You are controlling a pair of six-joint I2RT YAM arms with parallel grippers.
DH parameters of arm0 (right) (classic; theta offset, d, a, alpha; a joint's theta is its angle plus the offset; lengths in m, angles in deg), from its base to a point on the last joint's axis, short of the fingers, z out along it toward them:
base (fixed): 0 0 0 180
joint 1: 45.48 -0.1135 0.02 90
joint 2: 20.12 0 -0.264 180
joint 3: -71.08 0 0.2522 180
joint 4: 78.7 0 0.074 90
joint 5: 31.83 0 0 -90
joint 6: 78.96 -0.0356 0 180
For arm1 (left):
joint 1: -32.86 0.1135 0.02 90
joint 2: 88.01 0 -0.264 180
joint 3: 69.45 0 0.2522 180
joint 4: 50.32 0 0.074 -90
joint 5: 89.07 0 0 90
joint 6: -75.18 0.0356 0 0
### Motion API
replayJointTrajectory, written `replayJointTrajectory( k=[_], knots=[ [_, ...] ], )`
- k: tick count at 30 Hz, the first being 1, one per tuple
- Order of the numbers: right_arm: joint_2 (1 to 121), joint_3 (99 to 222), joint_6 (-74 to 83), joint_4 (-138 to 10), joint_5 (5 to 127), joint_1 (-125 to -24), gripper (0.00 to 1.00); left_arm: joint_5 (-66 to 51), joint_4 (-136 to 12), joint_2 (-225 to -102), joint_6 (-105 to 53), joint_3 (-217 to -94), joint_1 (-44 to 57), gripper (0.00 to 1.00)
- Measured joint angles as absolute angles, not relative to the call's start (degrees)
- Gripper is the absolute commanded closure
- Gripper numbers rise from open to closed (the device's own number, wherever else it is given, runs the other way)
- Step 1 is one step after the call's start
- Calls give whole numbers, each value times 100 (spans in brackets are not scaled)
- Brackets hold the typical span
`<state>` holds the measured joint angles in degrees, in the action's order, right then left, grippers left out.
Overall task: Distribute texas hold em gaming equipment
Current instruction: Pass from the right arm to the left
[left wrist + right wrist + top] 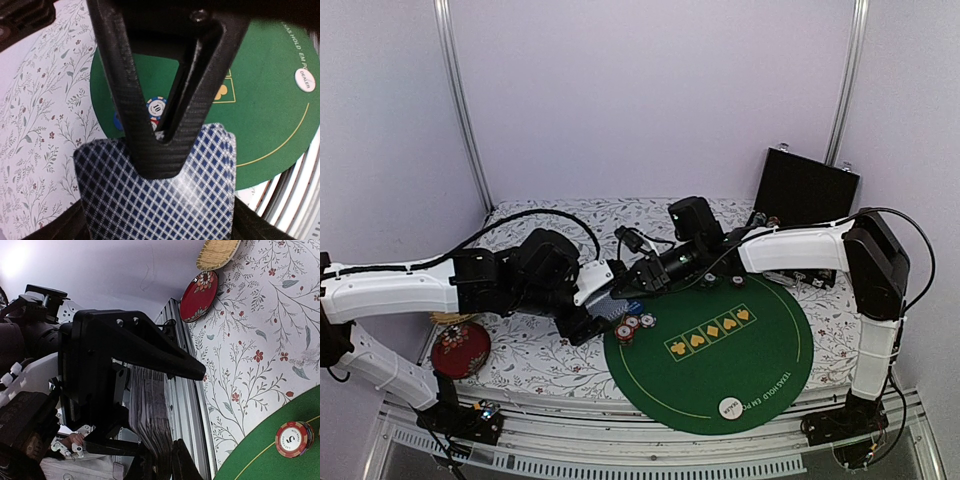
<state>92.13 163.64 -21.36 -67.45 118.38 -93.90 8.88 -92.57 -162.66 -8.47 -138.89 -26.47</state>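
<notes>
A deck of playing cards with a blue-white diamond back hangs in the air at the left rim of the green mat. My right gripper is shut on one end of the deck, and one of its black fingers lies across the top card. The deck sits between the fingers of my left gripper; they do not press its side edges. In the top view both grippers, left and right, meet over the cards. Poker chips lie on the mat's left rim. A white dealer button lies near its front.
A red round cushion lies at the front left, with a straw basket beside it. An open black case stands at the back right. More chips lie at the mat's far edge. A flowered cloth covers the table.
</notes>
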Motion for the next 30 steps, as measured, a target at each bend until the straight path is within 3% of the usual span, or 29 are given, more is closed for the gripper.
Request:
replayJointTrajectory(
  k=[7, 15, 20, 23, 30],
  knots=[
    [9206, 16364, -2156, -6742, 11838, -9390, 98, 875, -8866, -16100, -648, -13489, -2618, 13],
    [9200, 16364, -2202, -6756, 11829, -9384, 98, 768, -8685, -15969, -506, -13378, -2612, 27],
    [9200, 16364, -2217, -6758, 11811, -9379, 98, 693, -8687, -15969, -500, -13378, -2610, 41],
    [9200, 16364, -2191, -6734, 11779, -9368, 97, 682, -8682, -15969, -537, -13380, -2601, 42],
    [9200, 16364, -2116, -6701, 11772, -9368, 76, 650, -8685, -15969, -563, -13384, -2599, 45]
  ],
)
